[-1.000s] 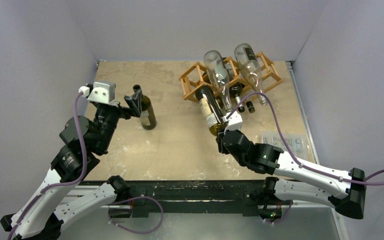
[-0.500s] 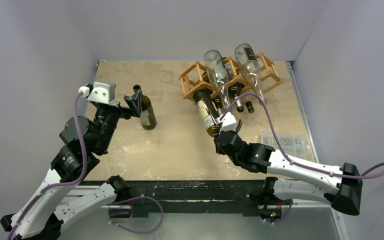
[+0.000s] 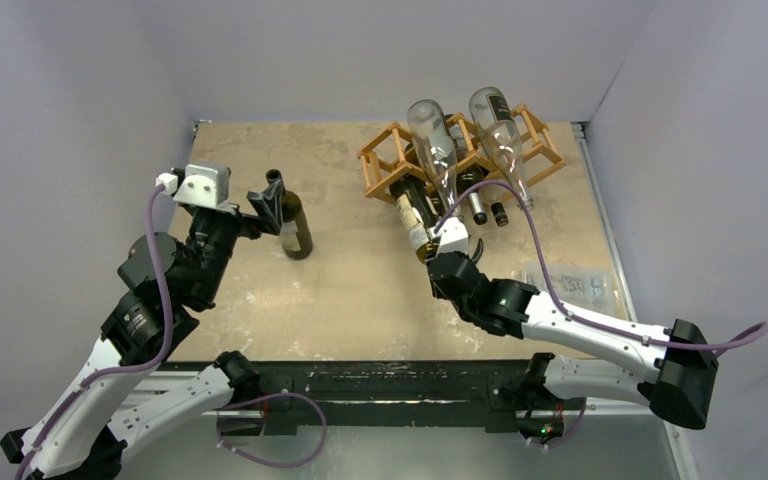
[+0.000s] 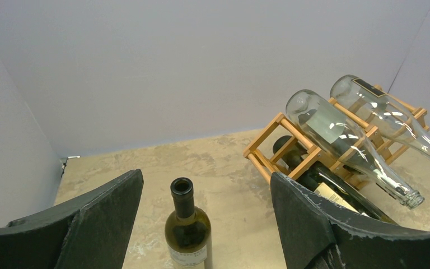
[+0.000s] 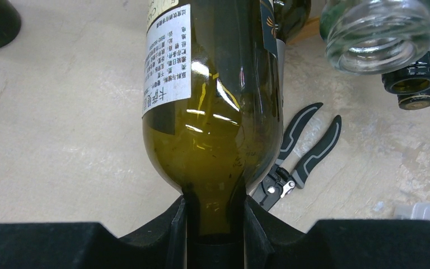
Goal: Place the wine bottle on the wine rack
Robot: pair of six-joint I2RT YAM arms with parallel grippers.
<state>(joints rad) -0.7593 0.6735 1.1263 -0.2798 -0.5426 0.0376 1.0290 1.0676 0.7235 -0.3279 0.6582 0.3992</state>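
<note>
My right gripper [image 3: 440, 252] is shut on the neck of a green wine bottle [image 3: 412, 212] with a white label. The bottle lies slanted with its base end in the left lower cell of the light-brown wooden wine rack [image 3: 384, 152]. In the right wrist view the fingers [image 5: 179, 224] clamp the neck of the bottle [image 5: 213, 112]. My left gripper [image 3: 270, 203] is open, its jaws in the air, higher than a second green bottle [image 3: 295, 230]. That bottle stands upright in the left wrist view [image 4: 187, 235], with the rack [image 4: 269, 134] behind.
Two clear empty bottles [image 3: 432, 135] [image 3: 495, 125] lie on top of the rack, necks towards me. Dark bottle necks [image 3: 480, 205] stick out of the lower cells. Pliers [image 5: 297, 151] lie on the table under the held bottle. A clear plastic box [image 3: 570, 285] sits at the right.
My right arm has pushed the held bottle away from me, base first, further into the rack's left lower cell. The left arm and the upright bottle have not moved.
</note>
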